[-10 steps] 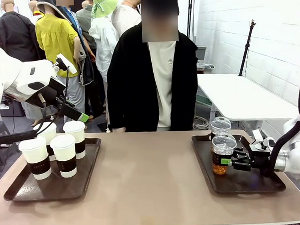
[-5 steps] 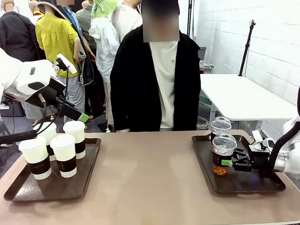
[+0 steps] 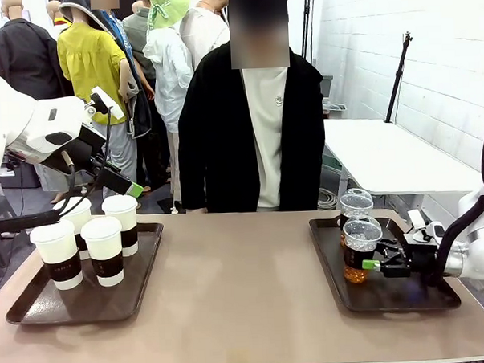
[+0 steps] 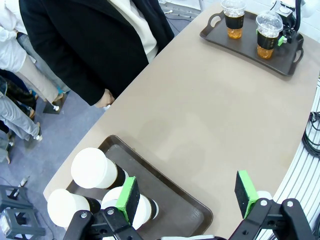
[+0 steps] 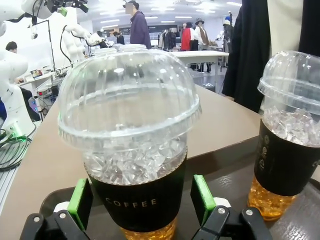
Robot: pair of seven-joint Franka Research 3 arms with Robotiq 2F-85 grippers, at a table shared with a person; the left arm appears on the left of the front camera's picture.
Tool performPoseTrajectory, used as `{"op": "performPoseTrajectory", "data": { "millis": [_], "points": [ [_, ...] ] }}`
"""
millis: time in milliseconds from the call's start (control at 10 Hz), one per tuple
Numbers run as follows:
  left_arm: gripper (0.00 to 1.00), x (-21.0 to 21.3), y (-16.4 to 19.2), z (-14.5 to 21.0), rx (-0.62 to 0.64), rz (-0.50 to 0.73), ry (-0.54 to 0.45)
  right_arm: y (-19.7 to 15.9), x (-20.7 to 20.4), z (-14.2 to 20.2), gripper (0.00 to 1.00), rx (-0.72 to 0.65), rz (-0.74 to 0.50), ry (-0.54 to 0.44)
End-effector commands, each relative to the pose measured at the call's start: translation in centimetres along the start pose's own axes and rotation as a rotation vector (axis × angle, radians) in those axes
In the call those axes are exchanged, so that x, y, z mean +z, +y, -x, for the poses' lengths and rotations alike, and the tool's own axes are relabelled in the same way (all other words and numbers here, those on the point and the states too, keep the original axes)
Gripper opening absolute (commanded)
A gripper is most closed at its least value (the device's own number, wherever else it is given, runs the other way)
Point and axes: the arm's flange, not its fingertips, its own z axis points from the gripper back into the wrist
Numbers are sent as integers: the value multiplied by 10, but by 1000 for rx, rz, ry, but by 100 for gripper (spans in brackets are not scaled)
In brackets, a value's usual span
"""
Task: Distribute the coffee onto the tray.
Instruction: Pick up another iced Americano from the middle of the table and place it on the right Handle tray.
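Brown table, lower right: the right gripper, jaws apart around an iced coffee cup, should retreat straight, avoiding tipping.

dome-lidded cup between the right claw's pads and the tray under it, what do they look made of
Dome-lidded cup: looks like clear, glossy thin plastic, since ice and amber drink show through and the lid catches highlights. Its dark band printed COFFEE looks like matte paper or card, though that is uncertain. Tray: dark brown with a faint sheen and moulded handle cutouts, probably hard plastic.
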Motion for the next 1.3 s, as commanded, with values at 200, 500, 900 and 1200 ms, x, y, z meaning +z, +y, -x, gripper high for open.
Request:
{"op": "performPoseTrajectory", "data": {
  "millis": [200,500,900,1200],
  "points": [
    [100,-1,1,1,3,2,-1,6,28,-12,100,-23,47,55],
    [100,-1,1,1,3,2,-1,10,55,-15,100,-24,111,65],
    [100,-1,1,1,3,2,-1,7,49,-30,100,3,204,162],
    [100,-1,1,1,3,2,-1,3,69,-16,100,-1,150,63]
  ]
}}
